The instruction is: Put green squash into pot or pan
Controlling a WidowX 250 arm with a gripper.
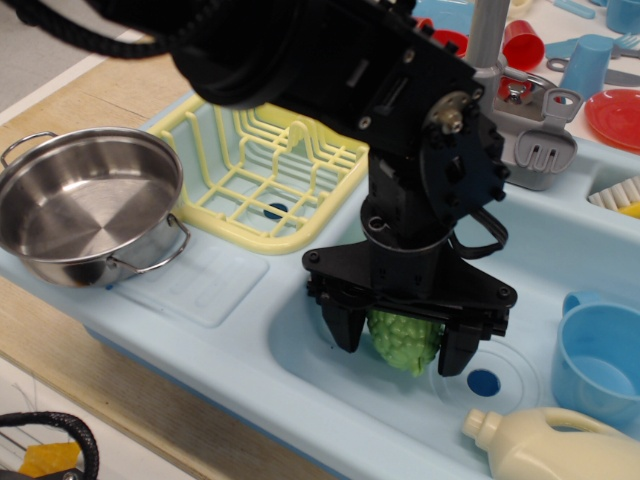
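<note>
- green squash (404,340) sits low in the sink basin (300,330), right of the pot and a bit nearer the camera; only its near end shows, the rest is hidden behind my claw.
- long axis: can't read it cleanly from here, far end is hidden.
- my claw (400,345) is straddling it, one finger (345,325) on its pot side, the other on its far side; fingers narrowed around it and look to be touching, so i'd call it gripped, not lifted.
- pot (85,205) stands on the drainboard left of the sink, well apart from the squash, open side up, nothing in it.
- yellow dish rack (265,165) lies behind the straight line from squash to pot.
- my read: lift clear of the basin wall, then carry left.
</note>
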